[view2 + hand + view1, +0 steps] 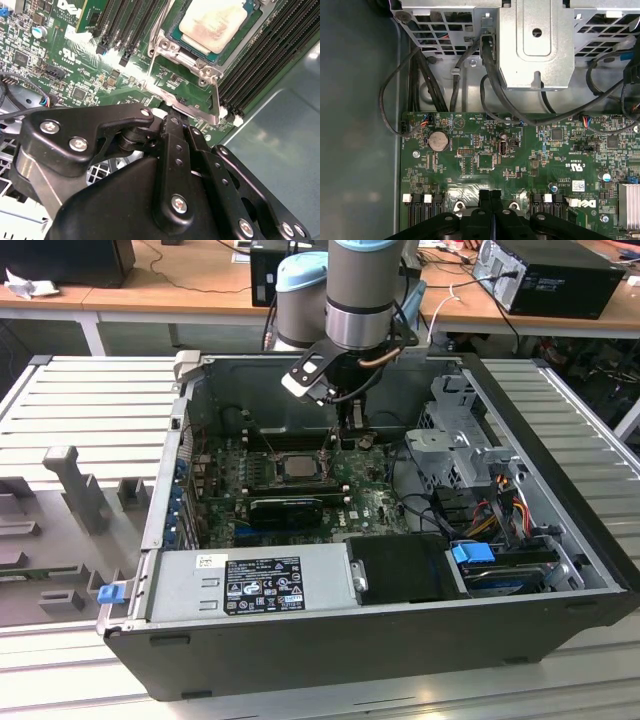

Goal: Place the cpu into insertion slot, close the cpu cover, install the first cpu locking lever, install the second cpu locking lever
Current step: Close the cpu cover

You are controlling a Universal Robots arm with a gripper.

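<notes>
The cpu, a square chip with a dull silver top, lies seated in the insertion slot on the green motherboard; in the exterior view the cpu sits mid-board. The cpu cover, a thin metal frame, is swung up off the socket, and bare board shows through its window. My gripper is at the cover's free edge, apparently touching it. The fingers are pressed together, shut, with nothing seen between them. In the exterior view the gripper hangs just behind the socket, toward that view's right.
Black memory slots flank the socket on both sides. A metal drive cage with black cables lies past the board's edge. A power supply and a long black block sit nearer the case front.
</notes>
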